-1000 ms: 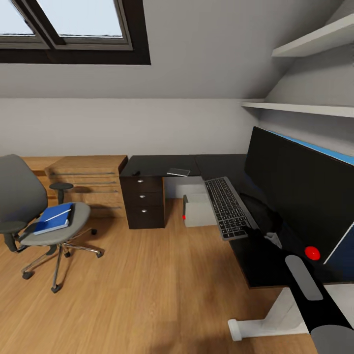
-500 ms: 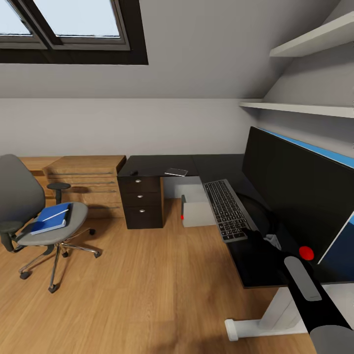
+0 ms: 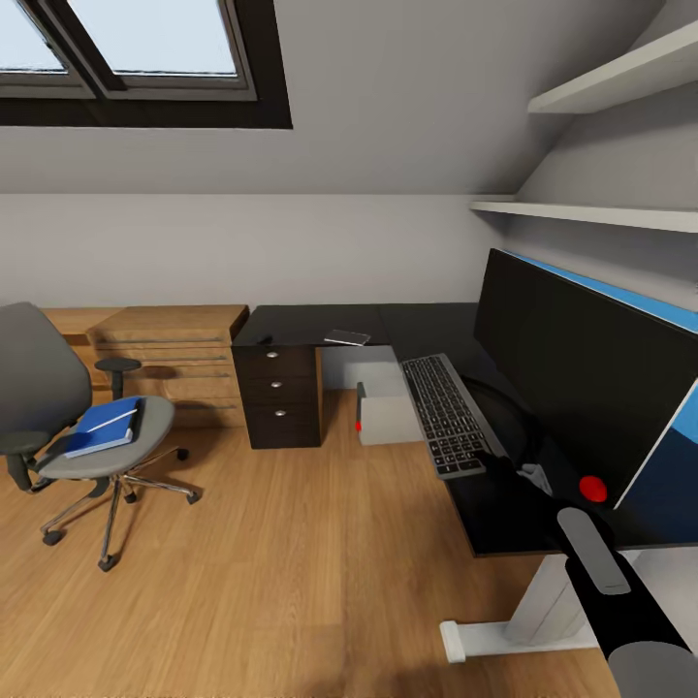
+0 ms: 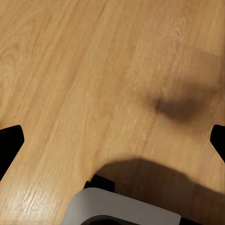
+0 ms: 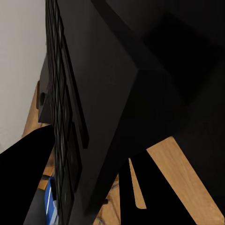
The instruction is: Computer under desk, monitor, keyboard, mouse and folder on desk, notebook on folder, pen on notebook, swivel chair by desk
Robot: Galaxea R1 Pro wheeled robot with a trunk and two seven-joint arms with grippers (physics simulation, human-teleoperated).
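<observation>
The keyboard (image 3: 448, 414) lies on the table (image 3: 427, 325) just in front of the monitor (image 3: 582, 388), its near end poking a little past the table's front edge. The right gripper (image 3: 528, 475) sits low over the table right beside that near end. Over the last second the whole picture has slid slightly, so the head or base has moved, while the keyboard has shifted toward the monitor and the arm stays by it. In the right wrist view the keyboard (image 5: 63, 136) fills the space close ahead of the gripper, but whether the jaws grip it, or how wide they stand, I cannot tell. My reading is that the keyboard step is about done or being finished.

The computer (image 3: 388, 415) stands on the floor under the table. The mouse (image 3: 264, 340) looks like the small dark shape on the far corner, well apart from the keyboard, and the notebook (image 3: 347, 338) lies farther along that top. The blue folder (image 3: 97, 428), with the pen (image 3: 109, 419) on it, is on the chair (image 3: 73, 427), which stands well away from the table, so most steps remain.

The left wrist view shows the left gripper's fingertips (image 4: 10, 140) spread wide apart over bare wood floor (image 4: 93, 70), holding nothing.
</observation>
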